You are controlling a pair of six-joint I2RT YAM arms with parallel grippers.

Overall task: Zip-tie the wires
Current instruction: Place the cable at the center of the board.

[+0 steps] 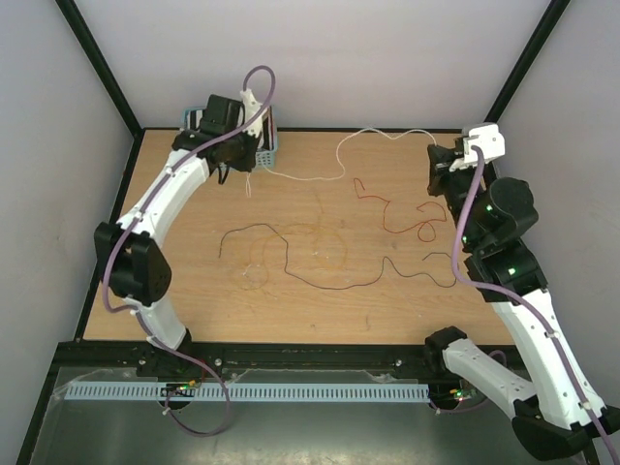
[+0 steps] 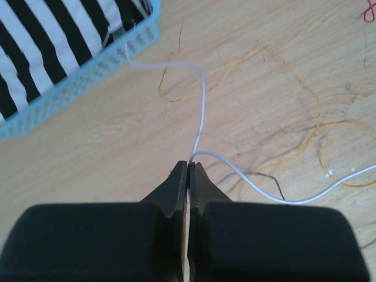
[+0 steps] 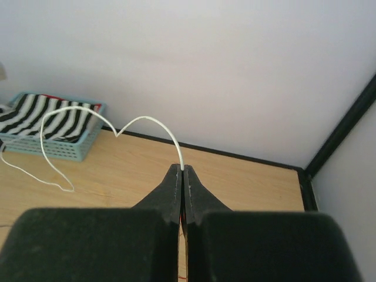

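1. White strand seen from above, held at both ends: left gripper (image 1: 244, 163) beside the blue basket (image 1: 269, 150) at the far left corner, right gripper (image 1: 438, 155) at the far right, each clamped on the white wire (image 1: 341, 155). Slack and looping between them over the table (image 1: 194, 310). Black wire (image 1: 291, 266), red wire (image 1: 387, 218) and orange wire (image 1: 310, 237) loose on the wood, spread apart, not yet gathered. No zip tie in sight, so probably early in the job. Liable to sweep the other wires further apart if the slack drags across them.

2. From the left wrist: left gripper (image 2: 189, 167) closed on the white wire (image 2: 202, 100) at the very tips. One run up to the rim of the basket (image 2: 88, 76) with its striped cloth (image 2: 47, 35), the other off right above the orange wire (image 2: 299, 76). Apt to slip out under a sharp pull; could also snag on the rim and tug the basket.

3. From the right wrist: right gripper (image 3: 183, 173) closed on the white wire (image 3: 147, 119), arching up and left toward the basket (image 3: 53, 150). Looks pinched near its end, though hard to tell how much sits inside. May pop free if drawn taut too fast.
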